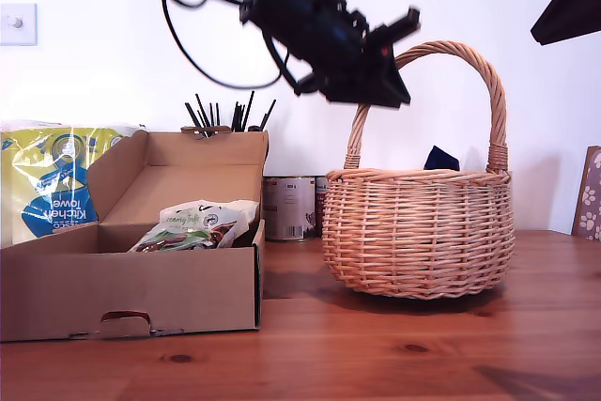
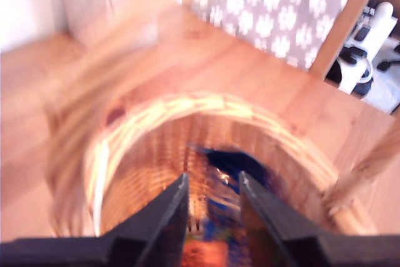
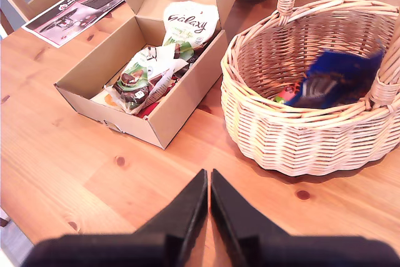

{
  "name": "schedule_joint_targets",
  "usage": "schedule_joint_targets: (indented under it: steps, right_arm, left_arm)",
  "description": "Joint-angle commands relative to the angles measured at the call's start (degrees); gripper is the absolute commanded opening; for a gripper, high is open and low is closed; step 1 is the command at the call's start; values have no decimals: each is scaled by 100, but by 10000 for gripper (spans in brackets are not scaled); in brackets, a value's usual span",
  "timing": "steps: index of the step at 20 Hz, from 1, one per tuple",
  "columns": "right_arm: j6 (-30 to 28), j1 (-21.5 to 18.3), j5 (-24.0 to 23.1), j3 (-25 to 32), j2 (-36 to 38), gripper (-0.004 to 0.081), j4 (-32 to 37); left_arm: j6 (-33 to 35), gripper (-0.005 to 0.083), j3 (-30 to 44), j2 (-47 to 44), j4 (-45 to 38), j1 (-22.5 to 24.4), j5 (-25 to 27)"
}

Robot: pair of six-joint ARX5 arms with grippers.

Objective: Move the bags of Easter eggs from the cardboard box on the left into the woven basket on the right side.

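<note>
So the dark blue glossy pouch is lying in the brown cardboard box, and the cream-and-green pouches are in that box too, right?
Not quite. The dark blue glossy pouch lies in the round tan wicker basket, as the second wrist view shows. The cream-and-green pouches are indeed in the brown cardboard box.

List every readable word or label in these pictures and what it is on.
"Galaxy": cream-and-green glossy pouch in the brown cardboard box.
"Kitchen towel": yellow-and-blue plastic-wrapped pack behind the box.
Unreadable: tin can labels, dark printed leaflet, blurred blue pouch in the woven wicker basket.
</note>
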State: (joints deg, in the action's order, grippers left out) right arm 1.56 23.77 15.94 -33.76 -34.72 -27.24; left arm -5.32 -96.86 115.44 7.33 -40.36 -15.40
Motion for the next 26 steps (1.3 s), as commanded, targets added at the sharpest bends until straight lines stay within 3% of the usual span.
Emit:
schedule_joint_targets:
  steps: [1,6,12,17,20,24,26]
  right_arm:
    - [-15,33,15,-50,2,-13,22]
    - [-13,33,13,-50,0,-13,26]
    - [-11,33,7,-50,0,-13,9]
    - [-9,33,0,-50,2,-13,-15]
    - [-9,33,2,-50,0,-13,-13]
    - [-4,33,2,-50,0,-13,-11]
    - [-7,33,0,-50,0,-13,-9]
  left_arm:
    - [232,-23,7,-295,485,-15,-17]
    - [1010,-24,13,-1064,1989,4,-46]
    - [1799,-24,308,-1484,2608,315,-713]
    - [2601,-24,1351,-2103,2608,1023,-1132]
    - [3202,-24,1980,-2601,2848,1720,-1554]
    - [3980,-24,2345,-3088,3685,2500,-1482]
    - [4028,-24,2345,-3152,3821,2579,-1364]
